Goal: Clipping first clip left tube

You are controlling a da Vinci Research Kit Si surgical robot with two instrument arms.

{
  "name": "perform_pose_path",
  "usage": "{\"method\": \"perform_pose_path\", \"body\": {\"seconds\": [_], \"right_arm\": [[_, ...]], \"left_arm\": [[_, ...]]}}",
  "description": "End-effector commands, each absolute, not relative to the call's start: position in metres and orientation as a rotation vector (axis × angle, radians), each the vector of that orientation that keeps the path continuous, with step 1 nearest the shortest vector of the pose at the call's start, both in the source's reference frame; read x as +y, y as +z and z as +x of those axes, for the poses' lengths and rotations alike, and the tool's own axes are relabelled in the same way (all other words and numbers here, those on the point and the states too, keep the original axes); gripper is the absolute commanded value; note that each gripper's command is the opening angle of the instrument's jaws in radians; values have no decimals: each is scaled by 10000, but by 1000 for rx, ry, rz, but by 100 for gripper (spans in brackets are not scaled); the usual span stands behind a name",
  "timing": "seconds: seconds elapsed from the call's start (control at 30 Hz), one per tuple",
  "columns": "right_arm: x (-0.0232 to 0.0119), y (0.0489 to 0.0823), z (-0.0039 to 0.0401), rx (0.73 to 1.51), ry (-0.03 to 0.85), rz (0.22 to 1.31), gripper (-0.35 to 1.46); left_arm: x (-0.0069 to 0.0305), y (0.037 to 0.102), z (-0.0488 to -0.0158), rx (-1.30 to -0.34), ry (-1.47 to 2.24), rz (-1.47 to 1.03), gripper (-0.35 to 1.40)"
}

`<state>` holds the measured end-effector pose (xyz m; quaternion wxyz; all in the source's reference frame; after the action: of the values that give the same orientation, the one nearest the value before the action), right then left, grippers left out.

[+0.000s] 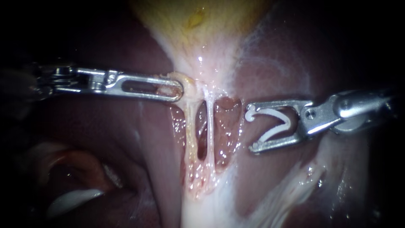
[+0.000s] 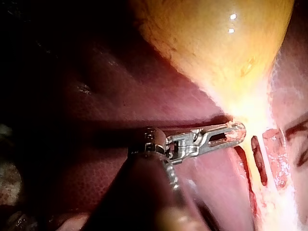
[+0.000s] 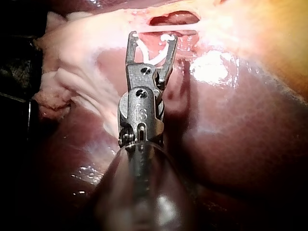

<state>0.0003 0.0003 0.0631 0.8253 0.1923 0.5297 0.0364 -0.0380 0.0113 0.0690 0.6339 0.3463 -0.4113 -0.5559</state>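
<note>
Dark red liver (image 1: 126, 139) fills the field, wet and glistening, with the yellow gallbladder (image 1: 202, 21) narrowing down from the top of the endoscope view. My right instrument (image 1: 251, 130) comes in from the right with its jaws spread wide and a white clip (image 1: 270, 112) seated between them, one leg lying along each jaw, its mouth facing the tubes. Those jaws hang over liver just beside the dissected window and touch neither tube. Nearest them is the right tube (image 1: 209, 131), thin and pale; past a dark slot stands the left tube (image 1: 190, 131), thicker and yellowish, so the right tube lies between the clip and the left one. Both run from the gallbladder's neck down into white tissue below. My left instrument (image 1: 177, 89) reaches in level from the left, jaws clenched on the gallbladder at its neck – just above the left tube's upper end. The left wrist view shows that same grip – jaws together at the edge of the pale neck.
</note>
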Motion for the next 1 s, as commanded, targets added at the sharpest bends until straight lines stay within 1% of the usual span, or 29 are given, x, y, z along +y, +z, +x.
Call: {"method": "perform_pose_path", "body": {"seconds": [0.03, 0.4, 0.77, 1.0], "right_arm": [[3, 631, 3, 1125, 78, 409, 50], [3, 630, 4, 1126, 76, 411, 50], [2, 629, 7, 1128, 71, 409, 50], [-5, 635, 20, 1125, 96, 433, 50]], "left_arm": [[114, 687, -378, -939, -1276, 792, -35], [117, 654, -356, -944, -1303, 789, -35], [109, 644, -357, -943, -1309, 784, -35], [106, 642, -358, -943, -1311, 781, -35]]}}
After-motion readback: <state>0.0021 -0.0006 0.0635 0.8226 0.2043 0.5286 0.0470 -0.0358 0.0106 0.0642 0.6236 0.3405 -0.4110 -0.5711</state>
